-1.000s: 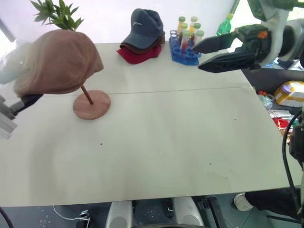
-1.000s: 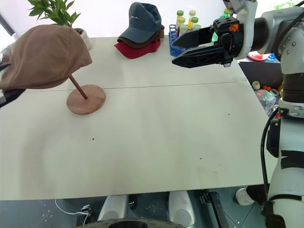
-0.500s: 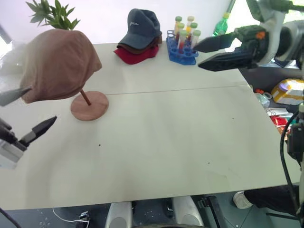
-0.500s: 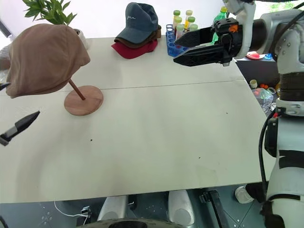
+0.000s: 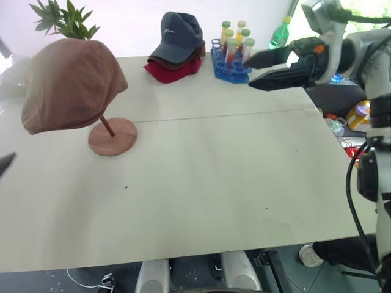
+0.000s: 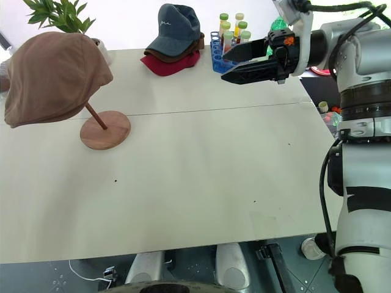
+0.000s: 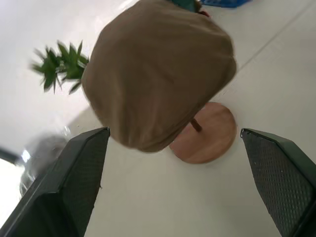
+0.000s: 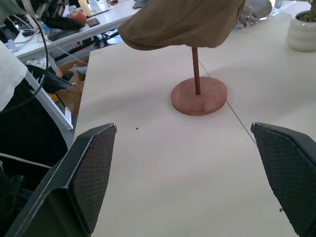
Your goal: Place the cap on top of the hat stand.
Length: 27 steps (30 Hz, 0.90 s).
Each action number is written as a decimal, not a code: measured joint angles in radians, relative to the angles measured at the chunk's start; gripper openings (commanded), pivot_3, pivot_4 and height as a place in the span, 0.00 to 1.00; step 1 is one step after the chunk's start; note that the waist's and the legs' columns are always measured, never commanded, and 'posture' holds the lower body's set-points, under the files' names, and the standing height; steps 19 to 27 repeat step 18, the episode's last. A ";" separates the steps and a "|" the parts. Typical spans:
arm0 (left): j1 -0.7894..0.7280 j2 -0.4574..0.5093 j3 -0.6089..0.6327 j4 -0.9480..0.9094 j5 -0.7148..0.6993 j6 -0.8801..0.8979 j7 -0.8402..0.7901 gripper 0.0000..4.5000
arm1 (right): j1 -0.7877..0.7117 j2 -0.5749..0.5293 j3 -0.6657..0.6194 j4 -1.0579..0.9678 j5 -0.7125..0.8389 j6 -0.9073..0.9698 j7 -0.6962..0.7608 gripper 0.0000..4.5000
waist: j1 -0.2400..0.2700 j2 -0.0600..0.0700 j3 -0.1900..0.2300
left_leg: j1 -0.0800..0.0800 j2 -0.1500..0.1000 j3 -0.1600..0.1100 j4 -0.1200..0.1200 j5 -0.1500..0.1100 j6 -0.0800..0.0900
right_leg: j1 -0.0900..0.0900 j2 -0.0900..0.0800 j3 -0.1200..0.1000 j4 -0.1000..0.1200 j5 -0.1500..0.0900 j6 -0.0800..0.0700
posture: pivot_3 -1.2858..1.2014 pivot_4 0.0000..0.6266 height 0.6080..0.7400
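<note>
Cap [image 6: 54, 76] sits draped over the hat stand [image 6: 105, 129] at the counter's [image 6: 201, 183] left end — soft, light fabric, likely to sag; pinch its brim edge. Both grippers — left gripper [image 7: 182, 187], right gripper [image 6: 235, 64] — have jaws spread, empty.

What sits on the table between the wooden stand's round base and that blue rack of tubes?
In the left eye view, bare white table lies between the reddish-brown wooden stand's base and the blue tube rack; the stacked caps sit just beyond that line.
</note>
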 measured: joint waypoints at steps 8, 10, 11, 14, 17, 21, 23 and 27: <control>0.033 0.291 0.062 0.568 0.214 0.126 -0.529 0.99 | -0.013 -0.052 0.026 -0.022 0.040 -0.001 0.002 1.00 | 0.000 -0.001 -0.001 | 0.001 0.000 0.001 0.000 -0.003 -0.004 | -0.004 -0.001 0.000 -0.002 0.000 -0.001 | 0.52 0.24 0.91; -0.009 0.387 0.062 0.718 0.331 0.085 -0.654 0.99 | -0.013 -0.055 0.026 -0.023 0.040 -0.001 0.003 1.00 | 0.000 -0.001 -0.001 | 0.000 0.000 0.002 -0.001 -0.003 -0.005 | -0.006 -0.002 -0.001 -0.002 0.001 -0.001 | 0.52 0.24 0.91; -0.059 0.439 0.059 0.800 0.388 0.061 -0.697 0.99 | -0.013 -0.058 0.026 -0.024 0.039 -0.001 0.002 1.00 | 0.000 -0.001 -0.001 | -0.001 0.000 0.003 -0.001 -0.003 -0.005 | -0.007 -0.002 -0.001 -0.002 0.001 -0.001 | 0.52 0.24 0.91; -0.192 0.558 0.043 0.977 0.505 0.028 -0.759 0.99 | -0.012 -0.062 0.022 -0.039 0.030 0.002 0.002 1.00 | -0.001 -0.002 -0.001 | -0.002 0.000 0.005 -0.003 -0.004 -0.005 | -0.008 -0.003 -0.001 -0.002 0.001 -0.001 | 0.52 0.24 0.91; -0.309 0.622 -0.024 1.069 0.568 -0.017 -0.780 0.99 | -0.012 -0.061 0.014 -0.051 0.022 0.012 -0.008 1.00 | -0.003 -0.002 -0.001 | -0.003 0.000 0.008 -0.005 -0.003 -0.005 | -0.007 -0.003 -0.001 -0.002 0.001 -0.001 | 0.52 0.24 0.91; -0.349 0.636 -0.060 1.095 0.581 -0.028 -0.781 0.99 | -0.012 -0.061 0.007 -0.051 0.021 0.018 -0.012 1.00 | -0.005 -0.002 -0.001 | -0.003 0.001 0.008 -0.006 -0.003 -0.004 | -0.008 -0.002 -0.001 -0.001 0.001 0.000 | 0.52 0.24 0.91; -0.349 0.636 -0.060 1.095 0.581 -0.028 -0.781 0.99 | -0.012 -0.061 0.007 -0.051 0.021 0.018 -0.012 1.00 | -0.005 -0.002 -0.001 | -0.003 0.001 0.008 -0.006 -0.003 -0.004 | -0.008 -0.002 -0.001 -0.001 0.001 0.000 | 0.52 0.24 0.91; -0.349 0.636 -0.060 1.095 0.581 -0.028 -0.781 0.99 | -0.012 -0.061 0.007 -0.051 0.021 0.018 -0.012 1.00 | -0.005 -0.002 -0.001 | -0.003 0.001 0.008 -0.006 -0.003 -0.004 | -0.008 -0.002 -0.001 -0.001 0.001 0.000 | 0.52 0.24 0.91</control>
